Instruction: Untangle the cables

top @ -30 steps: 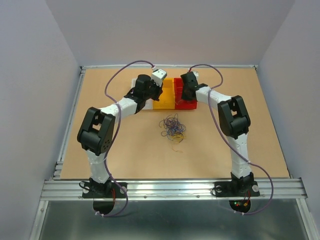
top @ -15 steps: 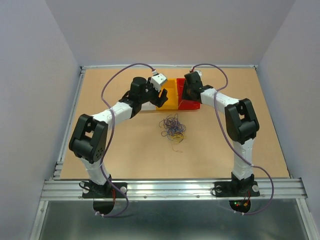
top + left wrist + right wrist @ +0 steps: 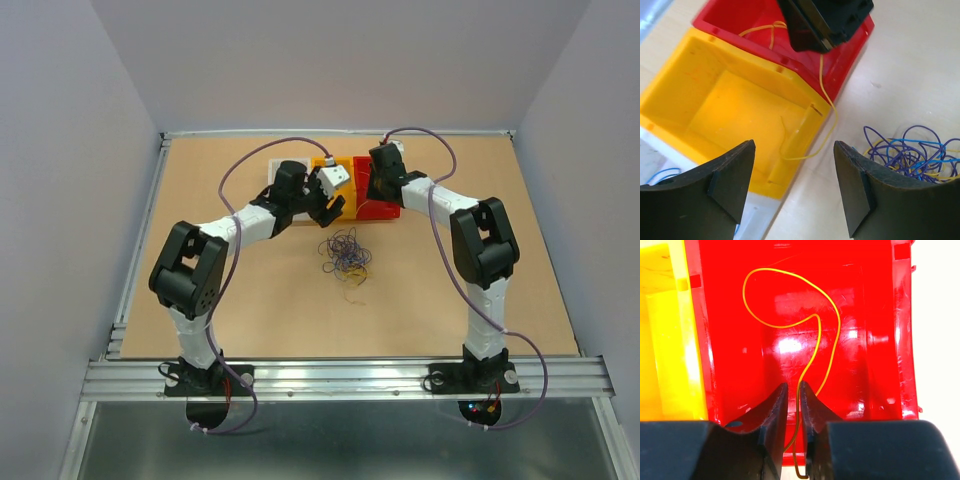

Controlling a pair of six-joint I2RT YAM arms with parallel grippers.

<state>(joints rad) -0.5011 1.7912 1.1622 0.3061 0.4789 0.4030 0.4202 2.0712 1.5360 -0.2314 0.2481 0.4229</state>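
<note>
The cables (image 3: pixel 345 255) lie mostly as one loose tangle of blue, yellow-orange and dark purple strands on the bench (image 3: pixel 250 300), just in front of a row of bins and between the two arms. One yellow-orange wire (image 3: pixel 744 292) is apart from the tangle. It loops across the floor of the red bin (image 3: pixel 865 340) and runs down through the narrow gap of the right end effector (image 3: pixel 792 386), which hangs over that bin. Its jaws stand nearly together. I cannot tell if they pinch the wire or only flank it. In the left wrist view a yellow-orange strand drops from that end effector, crosses the red bin's near wall and curls into the yellow bin (image 3: pixel 715 100) next to it. The left end effector (image 3: pixel 793 150) is released, jaws spread wide and holding nothing, above the near edge of the yellow bin. A blue wire (image 3: pixel 660 176) shows in the white bin (image 3: pixel 762 212) on the yellow bin's other side.
</note>
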